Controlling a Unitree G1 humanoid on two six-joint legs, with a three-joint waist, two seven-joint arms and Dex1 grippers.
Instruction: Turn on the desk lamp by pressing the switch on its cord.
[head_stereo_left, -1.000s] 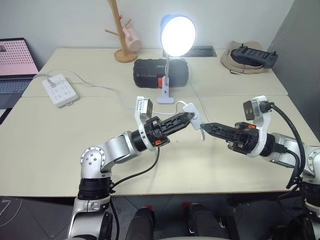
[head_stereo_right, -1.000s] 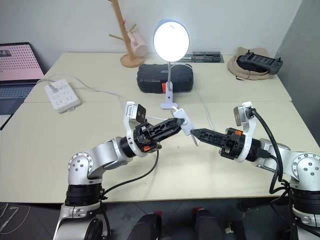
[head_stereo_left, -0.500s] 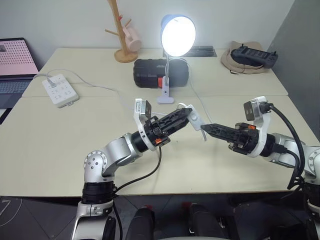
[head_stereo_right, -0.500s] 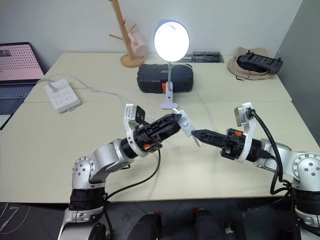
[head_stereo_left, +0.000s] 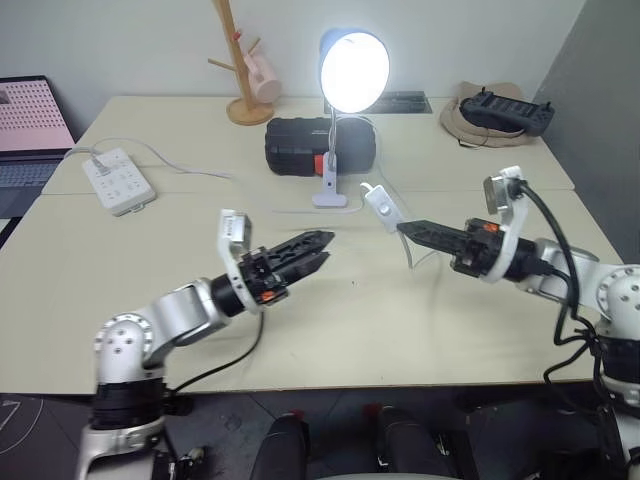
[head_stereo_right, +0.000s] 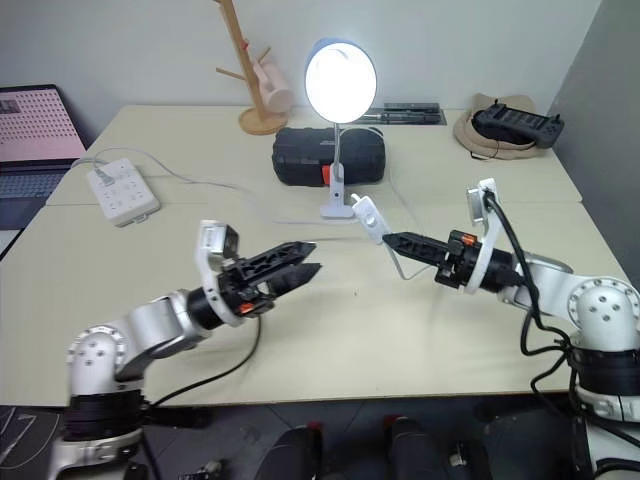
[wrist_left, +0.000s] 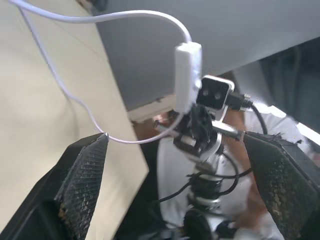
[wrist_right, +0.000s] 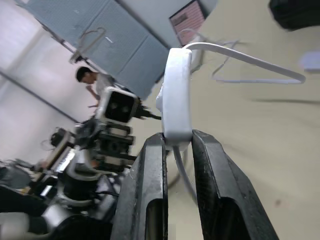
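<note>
**Lamp lit, switch pinched by the right jaws**

The desk lamp stands at the far middle of the counter, its blue shade framing a glowing white bulb. The switch, a small white oblong, is held above the counter, clamped at its lower end by the closed jaws of the right gripper. The cord loops thinly from both of its ends. The left gripper hovers well to the switch's left, jaws spread wide and empty. The switch's rocker face is hard to make out.
</note>
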